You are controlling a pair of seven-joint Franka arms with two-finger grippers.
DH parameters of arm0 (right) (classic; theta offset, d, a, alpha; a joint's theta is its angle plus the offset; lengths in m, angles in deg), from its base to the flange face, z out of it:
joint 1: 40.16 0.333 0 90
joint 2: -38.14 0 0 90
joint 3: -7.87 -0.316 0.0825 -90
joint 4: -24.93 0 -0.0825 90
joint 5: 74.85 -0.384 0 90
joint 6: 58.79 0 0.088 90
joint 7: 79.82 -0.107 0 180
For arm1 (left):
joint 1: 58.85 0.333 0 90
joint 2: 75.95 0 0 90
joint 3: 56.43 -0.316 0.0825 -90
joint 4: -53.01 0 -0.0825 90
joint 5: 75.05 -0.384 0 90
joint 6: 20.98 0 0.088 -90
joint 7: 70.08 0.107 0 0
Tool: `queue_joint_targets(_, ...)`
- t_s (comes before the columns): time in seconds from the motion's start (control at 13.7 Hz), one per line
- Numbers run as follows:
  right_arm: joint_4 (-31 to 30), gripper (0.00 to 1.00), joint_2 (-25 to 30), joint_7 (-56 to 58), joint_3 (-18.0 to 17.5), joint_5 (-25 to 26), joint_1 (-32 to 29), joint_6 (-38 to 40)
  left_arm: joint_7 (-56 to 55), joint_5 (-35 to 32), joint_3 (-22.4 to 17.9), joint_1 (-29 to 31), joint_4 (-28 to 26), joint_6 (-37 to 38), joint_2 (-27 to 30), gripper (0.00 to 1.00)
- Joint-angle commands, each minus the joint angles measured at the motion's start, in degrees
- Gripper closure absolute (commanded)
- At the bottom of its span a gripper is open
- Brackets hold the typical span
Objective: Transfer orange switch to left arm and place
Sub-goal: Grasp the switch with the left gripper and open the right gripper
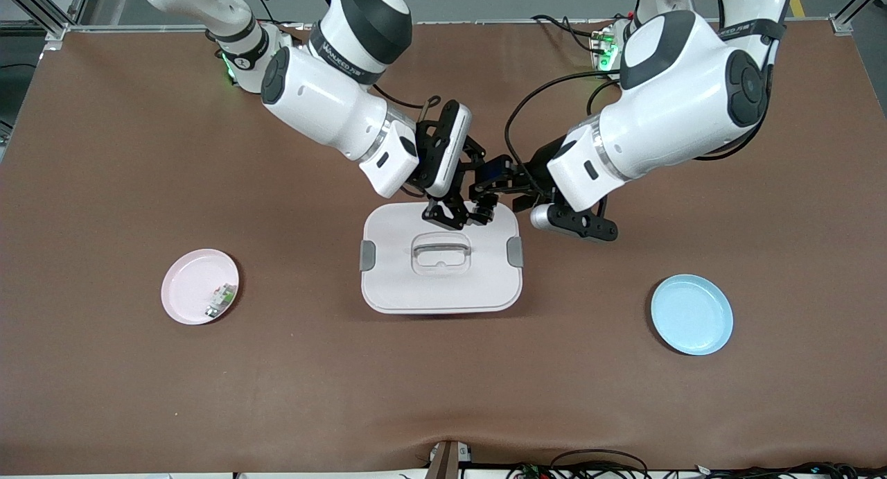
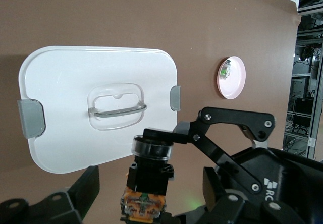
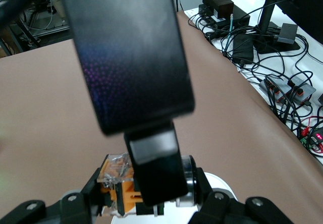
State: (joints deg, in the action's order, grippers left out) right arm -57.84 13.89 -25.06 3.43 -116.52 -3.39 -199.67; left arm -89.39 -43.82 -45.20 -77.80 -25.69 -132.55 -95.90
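Observation:
The orange switch [image 1: 483, 211] hangs in the air over the box's [image 1: 441, 285] edge nearest the arms' bases. It is a black stub with an orange end [image 2: 146, 204] and a silver ring. My right gripper [image 1: 449, 214] is shut on the switch [image 3: 118, 186], holding it by both ends. My left gripper [image 1: 487, 188] is open around the switch's orange end; its fingers [image 2: 87, 187] stand on either side with gaps to the part. One left finger [image 3: 132, 57] hides much of the right wrist view. The white lidded box [image 2: 75, 82] lies below both hands.
A pink plate [image 1: 190, 278] holding a small white-and-green component [image 1: 220, 300] sits toward the right arm's end of the table. A light blue plate [image 1: 691, 314] sits toward the left arm's end. Cables and equipment [image 3: 262, 37] lie off the table's edge.

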Motion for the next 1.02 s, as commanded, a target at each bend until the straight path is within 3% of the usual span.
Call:
queue_joint_targets(0.0, 1.74, 0.68, -0.62, -0.44, 0.93, -1.22, 0.93, 0.35, -0.02, -0.21, -0.15, -0.21, -1.45, 1.09, 0.69, 0.22)
queue_joint_targets(0.36, 1.83, 0.68, -0.62, -0.53, 1.01, -1.22, 0.93, 0.52, -0.37, -0.21, -0.15, -0.74, -2.25, 3.11, 0.96, 0.30)
queue_joint_targets(0.73, 1.92, 0.67, -0.62, -0.53, 1.01, -1.22, 0.85, 0.70, -0.20, -0.21, -0.07, -0.65, -2.16, 3.46, 0.96, 0.75)
queue_joint_targets(0.8, 1.92, 0.67, -0.62, -0.53, 1.01, -1.13, 0.85, 0.70, -0.02, -0.21, -0.07, -0.74, -2.16, 3.46, 0.96, 0.95)
queue_joint_targets(0.95, 1.92, 0.67, -0.62, -0.53, 1.01, -1.13, 0.85, 0.70, -0.63, -0.21, -0.07, -0.65, -2.07, 3.46, 0.87, 1.00)
